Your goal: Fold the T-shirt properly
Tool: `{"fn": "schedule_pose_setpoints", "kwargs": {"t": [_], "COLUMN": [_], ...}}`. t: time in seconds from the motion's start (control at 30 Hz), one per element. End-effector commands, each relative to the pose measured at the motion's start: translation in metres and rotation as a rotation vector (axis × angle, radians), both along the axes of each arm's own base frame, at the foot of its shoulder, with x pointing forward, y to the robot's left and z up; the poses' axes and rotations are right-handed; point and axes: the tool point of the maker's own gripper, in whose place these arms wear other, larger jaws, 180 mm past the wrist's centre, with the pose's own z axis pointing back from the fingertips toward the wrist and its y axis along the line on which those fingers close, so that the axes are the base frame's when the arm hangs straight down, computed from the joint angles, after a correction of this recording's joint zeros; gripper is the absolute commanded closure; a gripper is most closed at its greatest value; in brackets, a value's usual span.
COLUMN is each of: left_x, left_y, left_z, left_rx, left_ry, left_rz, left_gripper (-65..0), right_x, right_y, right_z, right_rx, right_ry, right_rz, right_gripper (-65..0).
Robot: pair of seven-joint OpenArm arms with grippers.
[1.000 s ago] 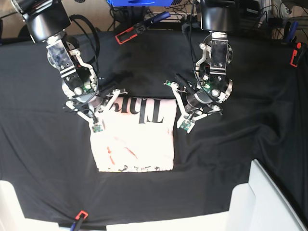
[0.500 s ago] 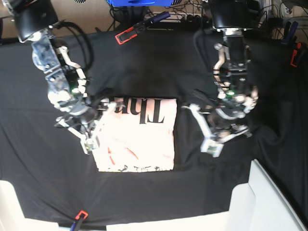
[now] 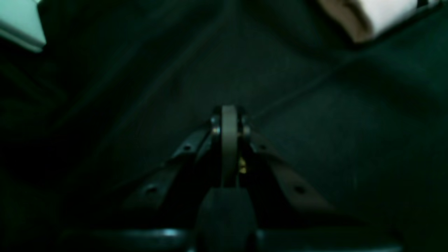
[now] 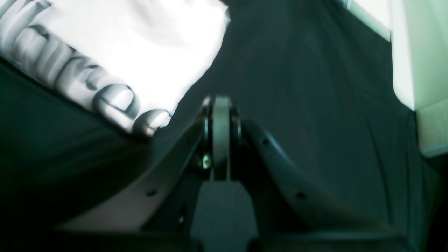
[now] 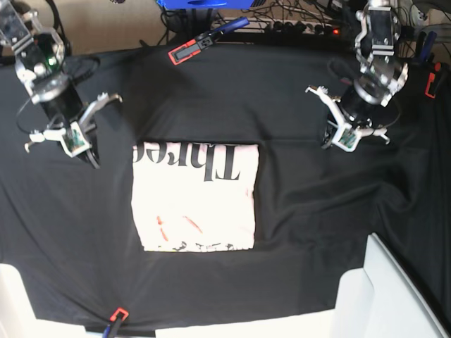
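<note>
The T-shirt (image 5: pixel 194 201) lies on the black cloth as a flat pale pink rectangle, its "Three" lettering upside down along the far edge. My right gripper (image 5: pixel 91 156) hangs left of the shirt's far left corner, shut and empty, clear of the fabric. In the right wrist view the shut gripper (image 4: pixel 221 100) sits just off the lettered corner of the T-shirt (image 4: pixel 122 45). Far to the right of the shirt, my left gripper (image 5: pixel 328 139) is shut on nothing. In the left wrist view the gripper (image 3: pixel 229 109) is over bare cloth, with a T-shirt (image 3: pixel 371 14) corner at top right.
Black table cloth (image 5: pixel 310 211) covers the table, with wrinkles at the right. Red clamps sit at the back (image 5: pixel 187 51), right edge (image 5: pixel 431 81) and front (image 5: pixel 116 315). White boards stand at the front right (image 5: pixel 394 296) and front left (image 5: pixel 13 303). Cables crowd the back edge.
Both arms have left the shirt's far corners and pulled back outward and away. The far left corner now lies flat, showing the whole word.
</note>
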Motion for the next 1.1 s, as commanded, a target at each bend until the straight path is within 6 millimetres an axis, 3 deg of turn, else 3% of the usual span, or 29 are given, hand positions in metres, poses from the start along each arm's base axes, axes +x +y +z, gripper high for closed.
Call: {"fn": "schedule_pose_setpoints", "kwargs": {"t": [0.0,0.17,0.23,0.37,0.67,0.77,0.93,1.07], "left_x": [0.001,-0.028,-0.045,-0.078,-0.127,-0.154,-0.207,-0.242], "left_y": [-0.004,-0.005,-0.006,-0.001,0.005,0.009,0.019,0.025], "left_z": [0.016,0.028,0.026,0.02,0.005,-0.008,-0.049,-0.074], "left_rx": [-0.041,-0.083,-0.09,-0.078,-0.035,-0.028,-0.028,-0.03], "left_ry": [-0.084,-0.218,-0.215,-0.193,-0.112,-0.037,0.14,0.248], "left_rz": [0.003,0.032,0.031,0.029,0.061,0.068,0.114,0.152], "left_gripper": [0.0,0.0,0.0,0.0,0.0,0.0,0.0,0.0], "right_x": [0.0,-0.04,-0.058,-0.088,-0.147,-0.168,-0.207,-0.235], "right_y": [-0.008,-0.005,0.0,-0.014,-0.022,-0.024,-0.031,-0.032], "right_z": [0.013,0.003,-0.006,-0.017,-0.041,-0.051,-0.089,-0.105], "right_rx": [-0.006,-0.132,-0.18,-0.298,-0.346,-0.35,-0.351,-0.354], "right_ry": [-0.057,-0.081,-0.067,-0.04,0.098,0.156,0.298,0.378], "right_rz": [0.004,0.102,0.116,0.088,0.063,0.071,0.021,0.022], "right_gripper": [0.0,0.0,0.0,0.0,0.0,0.0,0.0,0.0]}}
